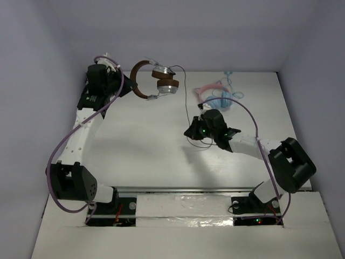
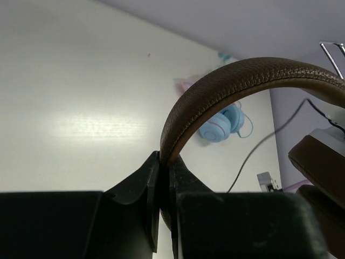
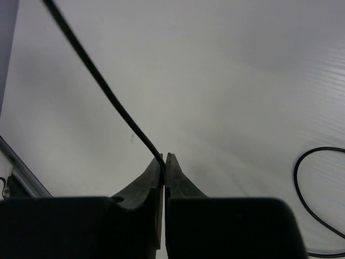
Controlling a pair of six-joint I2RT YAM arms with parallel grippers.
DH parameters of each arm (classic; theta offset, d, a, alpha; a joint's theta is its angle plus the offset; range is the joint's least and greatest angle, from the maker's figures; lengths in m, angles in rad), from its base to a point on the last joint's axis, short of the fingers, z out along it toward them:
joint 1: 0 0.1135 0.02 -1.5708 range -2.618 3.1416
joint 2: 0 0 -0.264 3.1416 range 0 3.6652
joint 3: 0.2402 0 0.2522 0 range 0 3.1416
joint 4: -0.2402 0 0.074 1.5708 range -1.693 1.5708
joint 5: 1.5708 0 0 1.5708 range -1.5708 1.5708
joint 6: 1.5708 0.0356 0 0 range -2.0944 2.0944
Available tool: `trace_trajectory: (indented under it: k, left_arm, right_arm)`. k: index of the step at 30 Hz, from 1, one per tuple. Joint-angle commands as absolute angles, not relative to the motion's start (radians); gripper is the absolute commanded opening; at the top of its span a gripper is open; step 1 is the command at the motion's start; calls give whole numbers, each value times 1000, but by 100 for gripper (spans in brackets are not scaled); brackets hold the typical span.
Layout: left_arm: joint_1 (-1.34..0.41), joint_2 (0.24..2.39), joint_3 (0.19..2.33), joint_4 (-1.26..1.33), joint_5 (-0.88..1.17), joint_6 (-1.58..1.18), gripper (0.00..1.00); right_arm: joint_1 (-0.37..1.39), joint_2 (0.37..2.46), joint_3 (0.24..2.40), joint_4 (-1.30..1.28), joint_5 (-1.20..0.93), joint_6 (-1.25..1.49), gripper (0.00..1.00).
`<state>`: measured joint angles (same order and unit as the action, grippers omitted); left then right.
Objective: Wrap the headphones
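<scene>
While the left gripper [image 2: 164,181] is clenched on the brown headband [image 2: 237,81], the headphones [image 1: 157,81] are at abt 11 o'clock of the table [image 1: 135,156], close to the back wall. The earcups hang clear of the surface. The thin dark cable [image 1: 186,102] goes from the earcups down toward 5 o'clock, to the right gripper [image 3: 164,162] near the table centre. Its fingers are pressed together w/ the cable pinched between the tips. The smaller pink-and-blue headphones [image 1: 218,97] lie at abt 1 o'clock, just behind the right gripper and near the cable's path, but apart from the cable. In the right wrist view a dark loop [image 3: 297,183] lies on the table at 4 o'clock. I cannot tell if it is the same cable.
</scene>
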<state>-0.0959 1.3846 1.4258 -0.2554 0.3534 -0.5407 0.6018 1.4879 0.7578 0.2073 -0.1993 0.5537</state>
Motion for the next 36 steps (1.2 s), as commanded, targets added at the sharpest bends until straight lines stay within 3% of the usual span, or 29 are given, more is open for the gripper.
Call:
trace_trajectory:
  k: [1,7,15,25,36]
  left_arm:
    - [-91,1351,1336,-26,341,-708,0]
    - [-91,1318,1172,112,164,-785,0]
    - [-170,1330,1069,104,-111,-707,0]
    - [-429,1335,974,20,-373,-614,0]
    - [-535,1227,920,-130,-338,-505,0]
  right_arm:
    - [701,1541,883,175,-160,561,0]
    - [917,1618,988,59,-86,561,0]
    - [1092,1553,1152,-147,-51,477,0]
    - [1092,1439,1339,-426,-92,308,0]
    - [1011,1424,1514,-584,-196,184,0]
